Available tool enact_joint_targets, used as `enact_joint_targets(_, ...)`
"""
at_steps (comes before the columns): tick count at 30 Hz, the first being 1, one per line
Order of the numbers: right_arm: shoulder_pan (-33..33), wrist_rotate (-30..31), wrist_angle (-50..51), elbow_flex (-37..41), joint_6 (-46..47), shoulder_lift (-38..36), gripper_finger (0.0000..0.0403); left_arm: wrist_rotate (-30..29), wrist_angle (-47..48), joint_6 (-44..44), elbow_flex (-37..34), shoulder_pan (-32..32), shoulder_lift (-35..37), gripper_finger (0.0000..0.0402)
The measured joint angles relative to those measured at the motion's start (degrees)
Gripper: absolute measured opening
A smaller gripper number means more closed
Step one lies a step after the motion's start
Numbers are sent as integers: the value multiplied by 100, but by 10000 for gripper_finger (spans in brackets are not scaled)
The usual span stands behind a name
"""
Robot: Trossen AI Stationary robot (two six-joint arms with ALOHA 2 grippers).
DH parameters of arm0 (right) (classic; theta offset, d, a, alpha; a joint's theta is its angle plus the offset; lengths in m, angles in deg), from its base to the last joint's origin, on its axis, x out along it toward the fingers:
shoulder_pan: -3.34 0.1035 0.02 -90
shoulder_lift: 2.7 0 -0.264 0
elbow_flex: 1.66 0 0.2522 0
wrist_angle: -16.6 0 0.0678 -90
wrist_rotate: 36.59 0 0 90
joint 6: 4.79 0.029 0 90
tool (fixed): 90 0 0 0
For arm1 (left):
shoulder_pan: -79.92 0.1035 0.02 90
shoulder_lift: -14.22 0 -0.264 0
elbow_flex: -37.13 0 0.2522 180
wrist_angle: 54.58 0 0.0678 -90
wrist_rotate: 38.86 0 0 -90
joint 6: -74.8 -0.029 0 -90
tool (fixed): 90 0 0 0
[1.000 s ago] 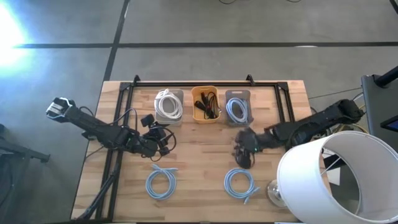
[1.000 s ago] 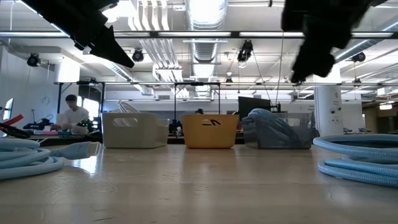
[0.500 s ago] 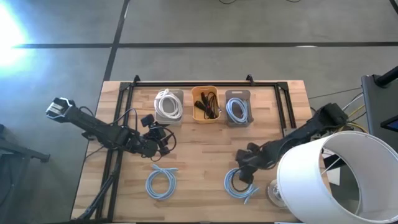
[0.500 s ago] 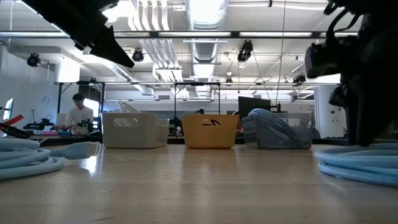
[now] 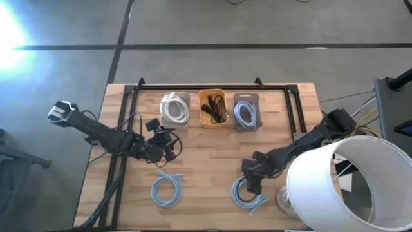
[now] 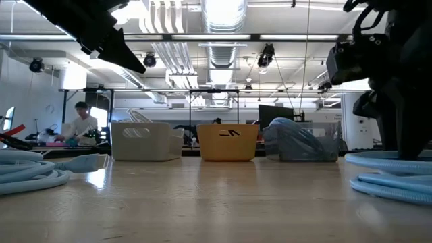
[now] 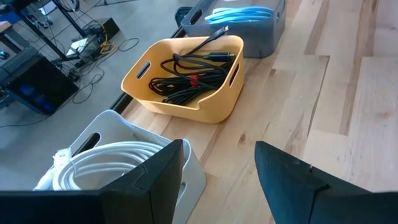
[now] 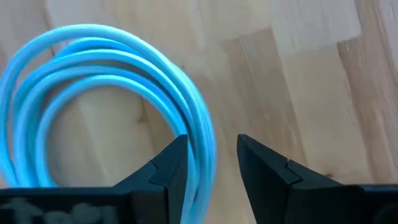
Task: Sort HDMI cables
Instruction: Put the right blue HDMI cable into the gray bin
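My right gripper [image 5: 250, 183] [image 8: 211, 163] is low over the near-right light-blue coil [image 5: 247, 200] [image 6: 395, 182], which lies flat on the table. Its open fingers point down and stand on either side of the coil's far arc [image 8: 198, 140]. A second light-blue coil [image 5: 166, 190] [image 6: 27, 172] lies flat on the near left. White coils [image 5: 174, 107] fill the pale tray [image 7: 109, 158], black bundles [image 7: 186, 74] the orange tray [image 5: 212, 108], a light-blue coil [image 5: 245, 114] the grey tray. My left gripper [image 5: 165, 145] [image 7: 217, 180] hovers open left of centre, holding nothing. My right gripper comes at the light-blue coil from above, fingers pointing down, with the strands of its far arc [image 8: 200, 155] running between the open fingers [image 8: 166, 168]. I cannot tell whether the fingers touch the strands. The coil lies flat on the table.
The three trays stand in a row along the far edge, in front of a black frame rail [image 5: 212, 86]. A large white lampshade [image 5: 344, 187] overhangs the near right corner beside a glass bulb [image 5: 285, 199]. Bare wood lies between the two near coils.
My right gripper has moved from mid-table toward the near edge and come down onto the near-right light-blue coil, its fingers now on either side of the coil's far arc. The left arm has kept still. A person in the room beyond has shifted slightly.
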Motion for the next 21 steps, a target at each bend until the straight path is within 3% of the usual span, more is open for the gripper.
enact_joint_targets(13, 39, -30, -68, 31, 4, 45, 132, 0, -2, 0, 0, 2, 0, 204)
enact_joint_targets(21, 66, -431, -127, 36, -429, 45, 132, 1, -2, 2, 0, 1, 0, 204)
